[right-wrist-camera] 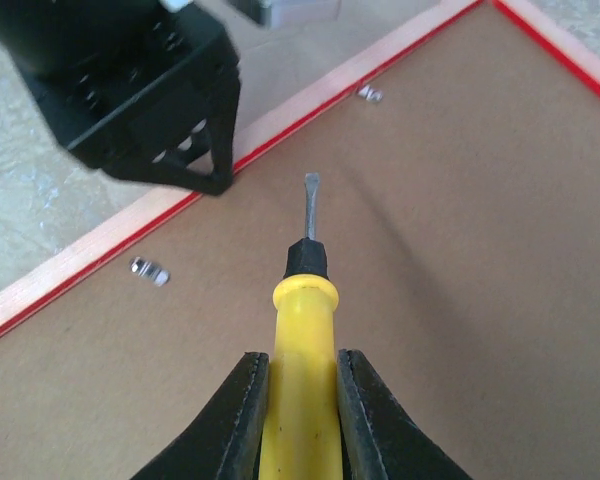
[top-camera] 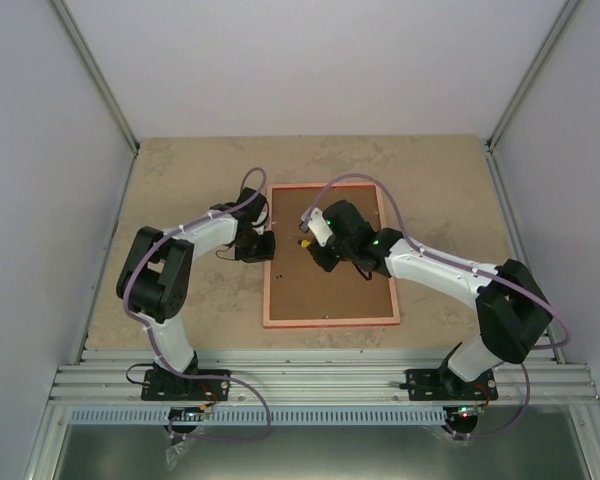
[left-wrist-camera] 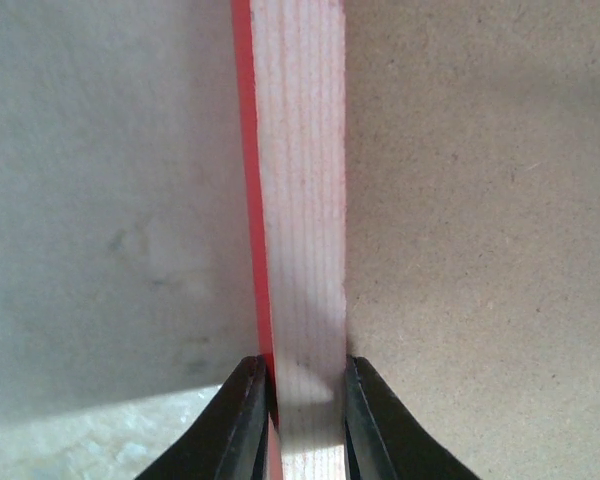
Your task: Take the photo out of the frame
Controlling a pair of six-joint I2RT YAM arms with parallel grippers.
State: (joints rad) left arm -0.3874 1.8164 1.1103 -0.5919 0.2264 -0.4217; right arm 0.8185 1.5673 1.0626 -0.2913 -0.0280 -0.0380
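Frame lies face down on table with brown backing board up; photo not visible, presumably under the board. Risks: screwdriver blade sits over bare board between the small metal tabs along the left rail and lines up with neither, so a push from here would likely skate across or gouge the board rather than turn a tab. The handle is round and smooth, so side load at the tip could twist it in the pinch or lever it out. Hard prying under a tab could lift the rail or shove the whole frame, since only one rail is pinned. A blade driven too deep at the board edge might crease the print beneath. The two arms work close together, so a slip toward the rail risks contact. Left gripper: jaws narrowly apart, clamped across the pale wooden left rail, one finger on the red outer edge, the other on the inner edge by the board. Right gripper: closed tight on the yellow handle, blade pointing ahead; cannot tell whether the tip touches the board
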